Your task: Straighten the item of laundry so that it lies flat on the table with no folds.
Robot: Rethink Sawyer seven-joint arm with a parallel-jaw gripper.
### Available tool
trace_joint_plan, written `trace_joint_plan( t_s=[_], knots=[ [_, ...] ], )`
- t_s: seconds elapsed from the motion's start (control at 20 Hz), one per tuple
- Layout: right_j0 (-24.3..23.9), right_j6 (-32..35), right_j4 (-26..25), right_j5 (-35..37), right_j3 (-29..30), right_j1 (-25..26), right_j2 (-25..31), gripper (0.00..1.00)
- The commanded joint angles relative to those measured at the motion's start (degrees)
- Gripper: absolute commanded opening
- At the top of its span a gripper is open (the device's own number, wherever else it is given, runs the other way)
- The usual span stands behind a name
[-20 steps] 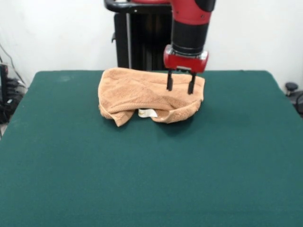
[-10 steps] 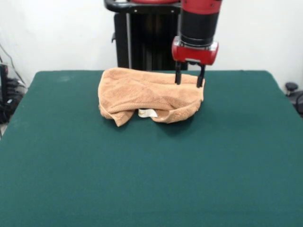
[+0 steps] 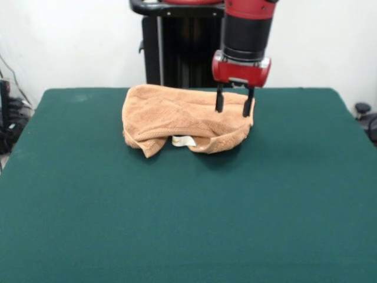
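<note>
Gripper [image 3: 233, 108] spread open, holding nothing, its two dark fingers [image 3: 219, 101] hanging over the towel's end. Can't tell if the tips touch the cloth, maybe just above. Towel [image 3: 182, 119] sits bunched and folded under it, mostly off to one side. White label [image 3: 184, 141] pokes out below. Green table [image 3: 188, 218] underneath.

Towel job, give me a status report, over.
Gripper open, empty, fingers over the towel's right end. Towel bunched and folded on the table, white label poking out in front. Nothing in the way.
</note>
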Motion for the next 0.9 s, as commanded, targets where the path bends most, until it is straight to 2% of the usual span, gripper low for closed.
trace_joint_plan(
  t_s=[0.05, 0.55, 0.9],
  knots=[
    [1.91, 18.90, 4.50, -8.35, 1.64, 5.39, 4.60, 1.00],
    [1.08, 19.15, 5.98, -14.89, 1.22, 9.24, 6.93, 1.00],
    [0.78, 18.27, 6.83, -13.72, 1.53, 9.74, 7.42, 1.00]
  ],
)
